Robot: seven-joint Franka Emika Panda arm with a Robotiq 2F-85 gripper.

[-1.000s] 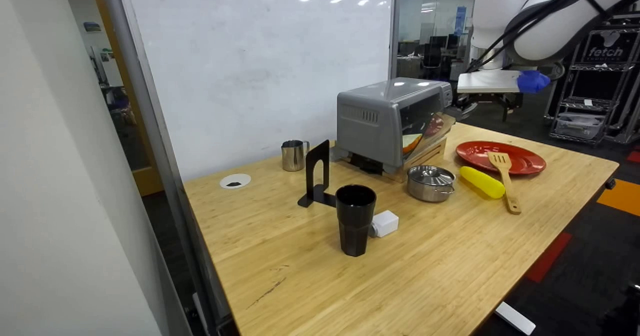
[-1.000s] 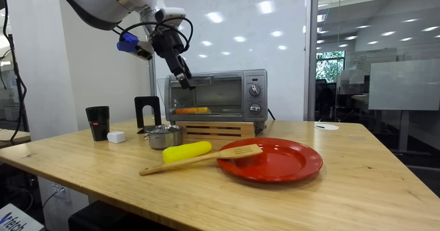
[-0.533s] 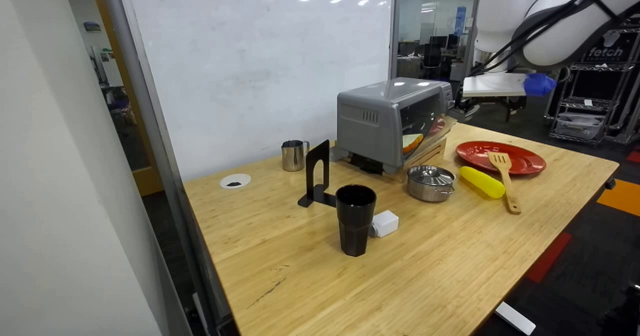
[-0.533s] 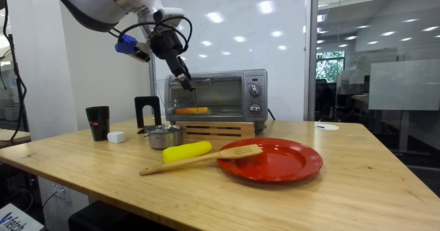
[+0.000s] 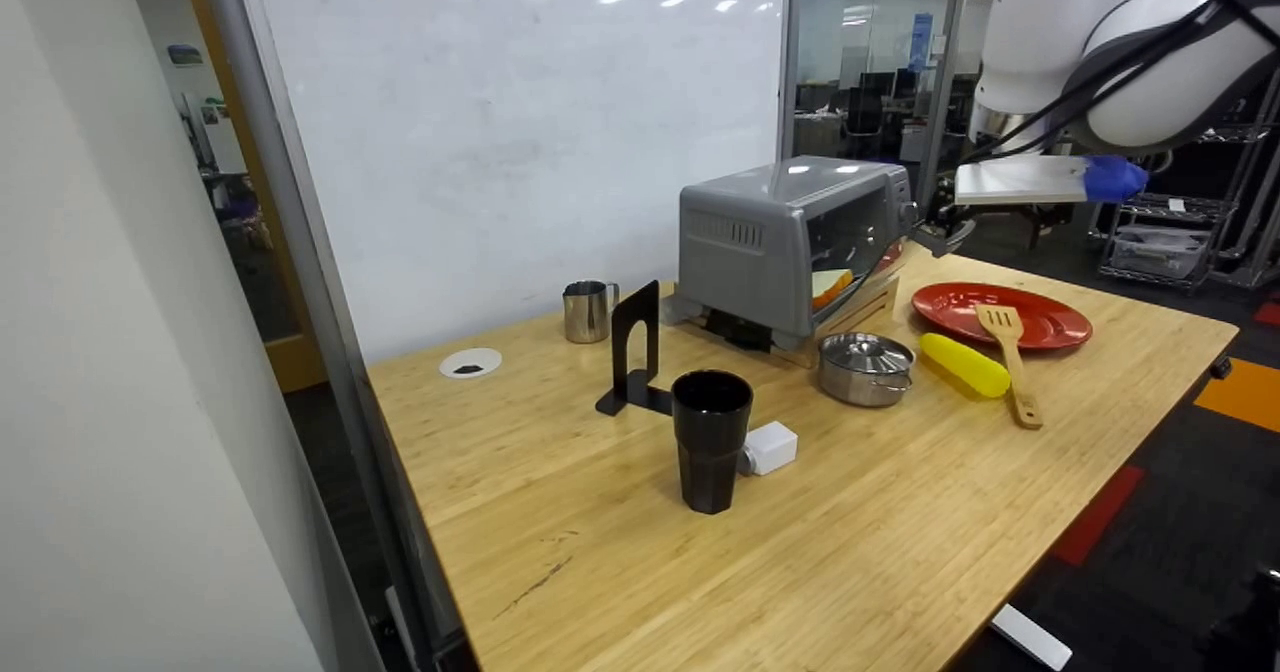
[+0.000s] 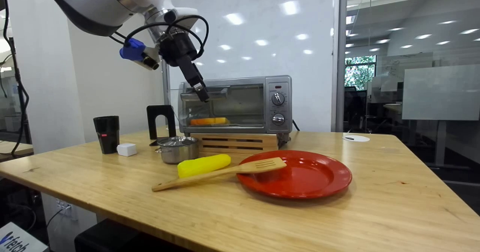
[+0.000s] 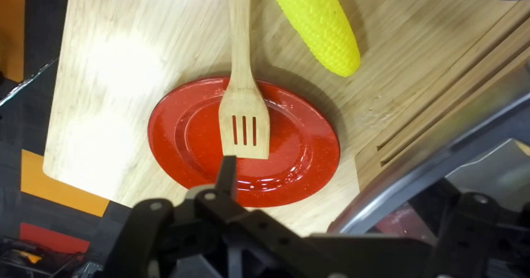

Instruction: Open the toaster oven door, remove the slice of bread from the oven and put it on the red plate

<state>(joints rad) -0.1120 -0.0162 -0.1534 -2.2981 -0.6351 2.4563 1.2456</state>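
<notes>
Wooden tabletop (image 5: 880, 532) is stretching below; the slice of bread (image 5: 830, 285) is lying inside the toaster oven (image 5: 765, 242), behind the part-open toaster oven door (image 6: 198, 110). Near it I am hovering my end effector (image 6: 203, 97), jaws wide apart, gripping nothing.

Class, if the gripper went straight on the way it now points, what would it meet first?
Most likely the toaster oven door: in the wrist view its silver edge slants in toward the gripper. Depth is unclear, so whether they already touch can't be told.
</notes>
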